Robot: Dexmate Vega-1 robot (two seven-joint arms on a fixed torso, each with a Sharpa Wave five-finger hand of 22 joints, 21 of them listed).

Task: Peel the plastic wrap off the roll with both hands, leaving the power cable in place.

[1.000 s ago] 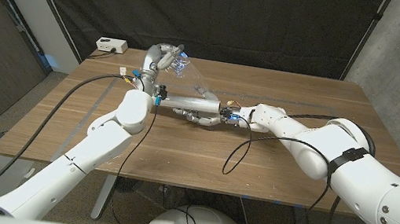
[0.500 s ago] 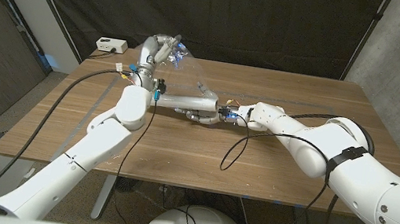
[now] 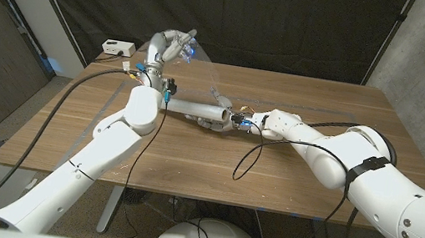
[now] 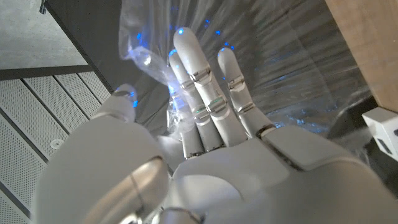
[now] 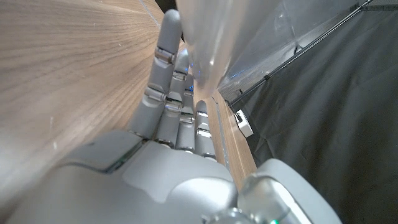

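Step in hand: unwinding. The left hand [image 3: 168, 47], raised high, pinches the plastic wrap [image 4: 155, 68] bunched between its fingers. The right hand [image 3: 214, 123] has fingers curled on the roll [image 3: 195, 110] at the table [image 3: 314, 176]. Next, judged: pull farther while the roll stays pinned.

roll [image 3: 197, 110] partly hidden by left forearm, right hand [image 3: 225, 121] fingers' grip unclear

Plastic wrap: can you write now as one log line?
left hand: holds plastic wrap raised | right hand: on roll | wrap: stretched between
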